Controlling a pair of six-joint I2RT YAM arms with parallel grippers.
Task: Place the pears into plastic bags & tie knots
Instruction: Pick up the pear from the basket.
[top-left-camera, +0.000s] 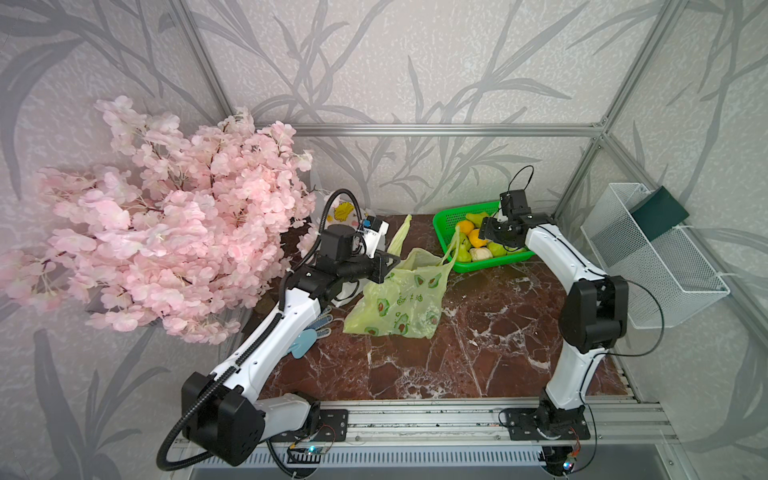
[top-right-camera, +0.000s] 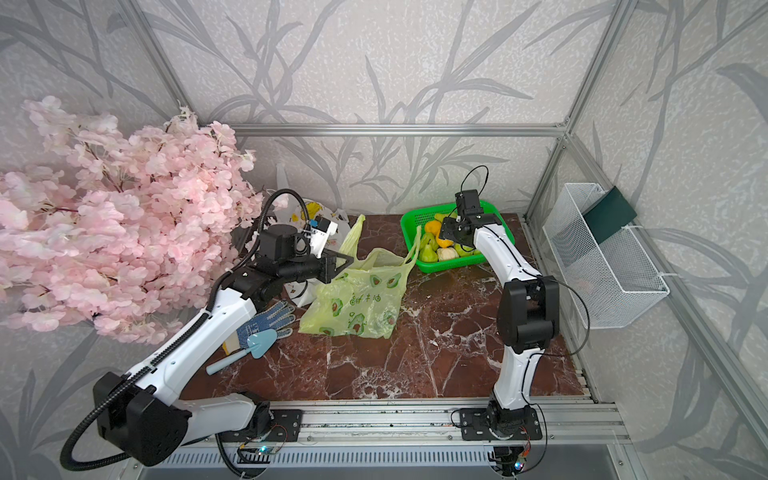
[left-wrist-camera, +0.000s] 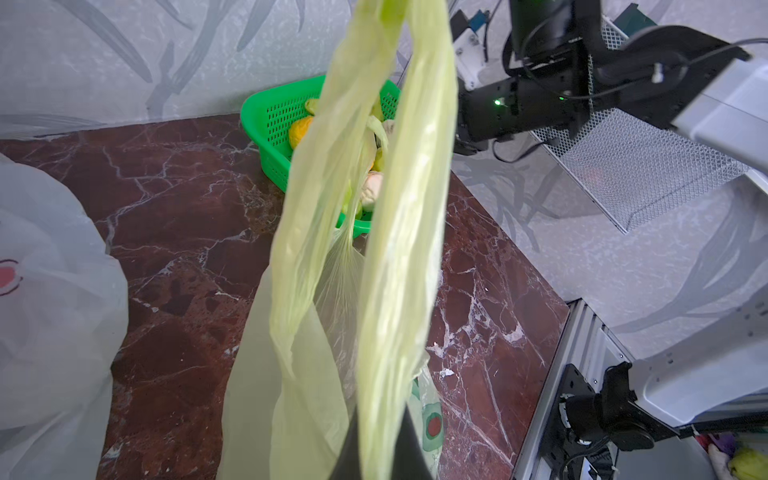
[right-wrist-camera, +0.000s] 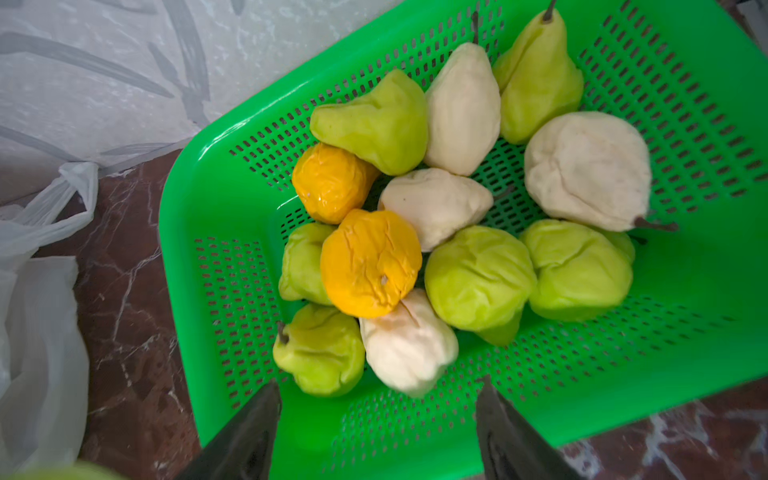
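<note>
The translucent yellow-green plastic bag (top-left-camera: 399, 299) (top-right-camera: 357, 299) with avocado prints lies crumpled mid-table. My left gripper (top-left-camera: 392, 259) (left-wrist-camera: 380, 440) is shut on one of its handles (left-wrist-camera: 399, 208), which stretches upward. The bag's other handle (top-left-camera: 454, 245) rises toward the green basket (top-left-camera: 451, 216) (right-wrist-camera: 685, 249). Several pears lie in that basket, some green (right-wrist-camera: 480, 278) and some cream (right-wrist-camera: 409, 345), with two orange fruits (right-wrist-camera: 370, 262) among them. My right gripper (top-left-camera: 484, 230) (right-wrist-camera: 379, 386) hangs open just above the basket, nothing between its fingers. White plastic bags (top-left-camera: 345, 214) (left-wrist-camera: 41, 291) (right-wrist-camera: 33, 332) sit behind the left arm.
A large pink blossom branch (top-left-camera: 166, 216) crowds the left side. A dotted work glove (top-right-camera: 266, 322) and blue trowel (top-right-camera: 259, 343) lie beside the left arm. A white wire basket (top-left-camera: 656, 266) hangs on the right wall. Aluminium frame rails border the marble table (top-left-camera: 478, 353).
</note>
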